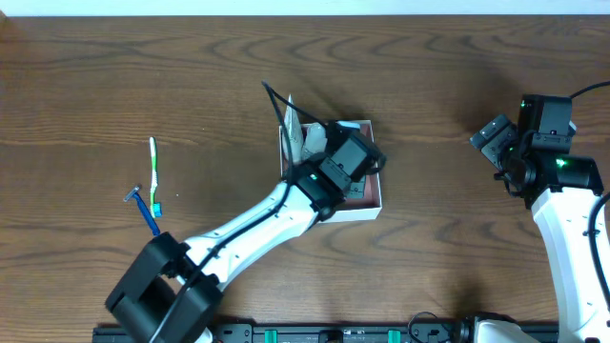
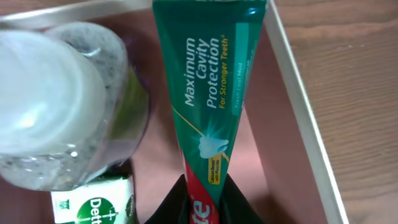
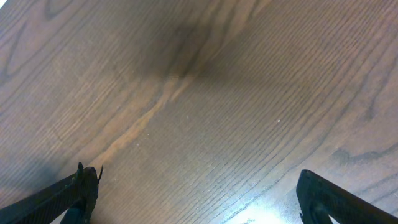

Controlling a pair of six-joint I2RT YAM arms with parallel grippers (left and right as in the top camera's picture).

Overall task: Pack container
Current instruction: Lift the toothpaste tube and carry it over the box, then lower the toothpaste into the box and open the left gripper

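Note:
The container, a shallow white-walled box with a pinkish floor, sits mid-table. My left gripper hangs over it, shut on the red end of a green toothpaste tube that points into the box; the black fingers pinch it from both sides. A clear bottle with a white cap and a green-and-white soap packet lie inside on the left. My right gripper stands far to the right, open over bare wood.
A green-and-white toothbrush and a blue razor lie on the table left of the box. The left arm stretches diagonally from the front edge to the box. The box's right wall runs beside the tube.

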